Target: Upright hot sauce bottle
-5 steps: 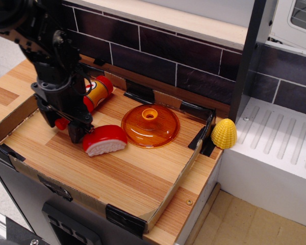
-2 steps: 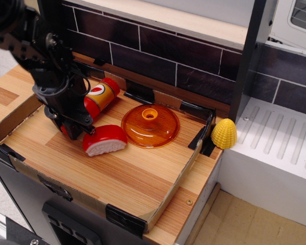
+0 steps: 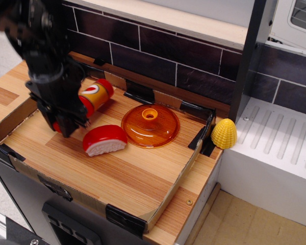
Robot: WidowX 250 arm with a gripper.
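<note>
Shifting only slightly up since the earlier frames, tool [image 3: 66, 125] now hanging over the desk's [image 3: 132, 178] left part, near its rear-left corner; spread or pinching cannot be told, fingertips being hidden by the black body. Lying tilted on its side toward the desk's back edge, hot sauce bottle [image 3: 93, 95], cap end tucked behind the tool. Resting just beside, red-and-white dome toy [image 3: 104, 140] and orange lid [image 3: 150, 125]

The black arm is reaching down from the upper left, wrist pointing steeply toward the counter. The gripper [image 3: 66, 122] is hanging low at the left side, its dark body facing us and hiding how the jaws are standing.
</note>
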